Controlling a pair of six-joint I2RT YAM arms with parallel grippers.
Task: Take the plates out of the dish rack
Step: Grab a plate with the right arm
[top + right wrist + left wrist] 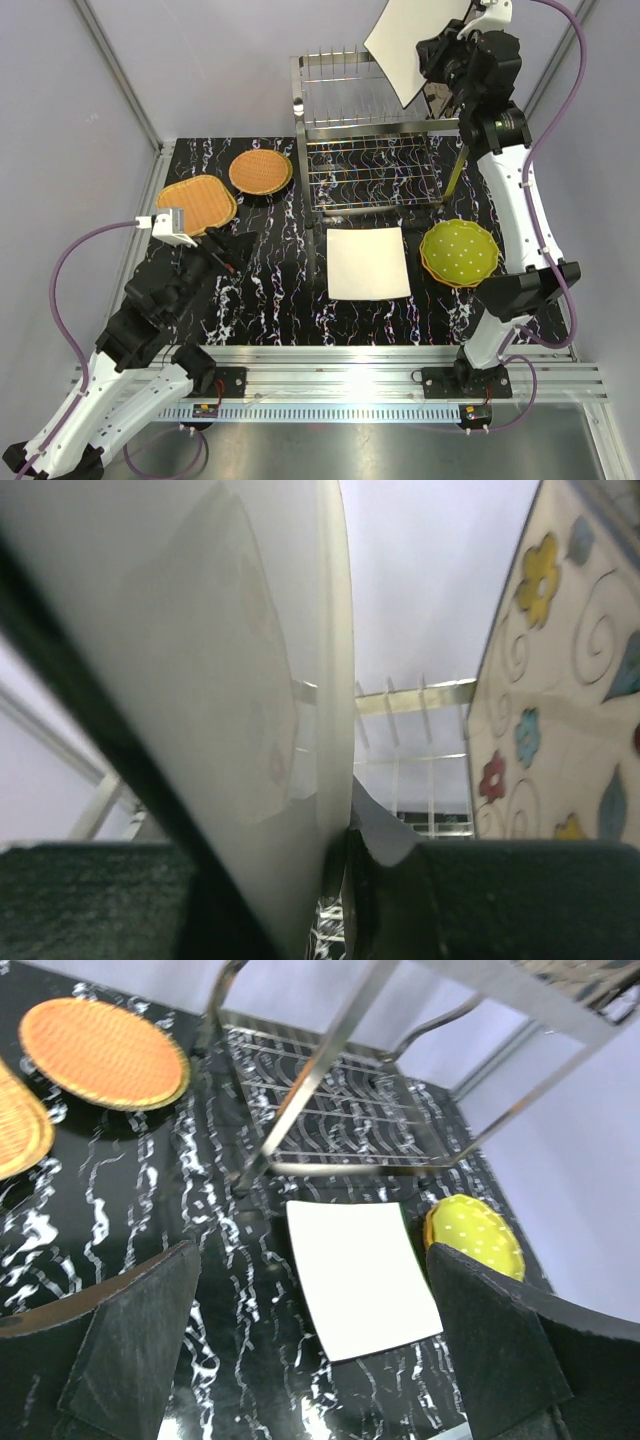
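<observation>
cream plate (415, 42) pinched by right gripper (340, 875), high over dish rack (370, 130)

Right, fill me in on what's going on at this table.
The right gripper is shut on a cream square plate, held up above the dish rack; a flower-patterned plate shows beside it. The left gripper hangs open over the table, holding nothing. Four plates lie on the table: a round orange woven plate, a squarish woven plate, a second cream plate and a lime-green dotted plate.
</observation>
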